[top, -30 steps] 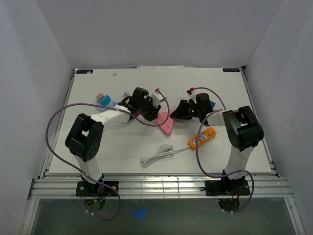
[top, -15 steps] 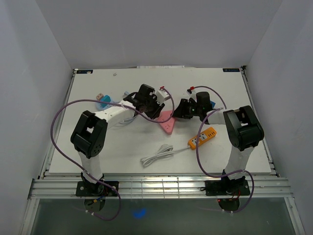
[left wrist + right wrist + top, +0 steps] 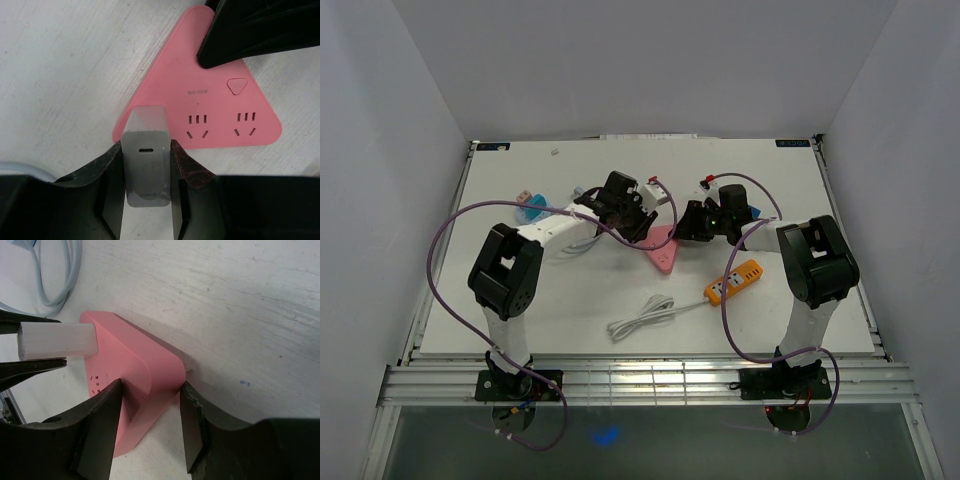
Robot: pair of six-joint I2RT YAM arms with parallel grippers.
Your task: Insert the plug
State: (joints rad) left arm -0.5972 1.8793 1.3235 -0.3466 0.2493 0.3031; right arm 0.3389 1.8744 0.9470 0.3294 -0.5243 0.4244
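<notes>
A pink triangular power strip lies at the table's middle, with two socket groups facing up. My left gripper is shut on a grey-white charger plug, held upright over the strip's left corner, left of the sockets. Its prongs are hidden. My right gripper is shut on the strip's far corner, with one finger on each side. The charger shows at the strip's other end in the right wrist view. A right finger covers the strip's top corner in the left wrist view.
An orange power strip lies right of centre, its coiled white cable towards the front. A blue object sits at the back left. A grey-white cable lies left of the pink strip.
My left gripper still holds the charger over the pink strip's corner. My right gripper and the strip have shifted slightly towards the back.
</notes>
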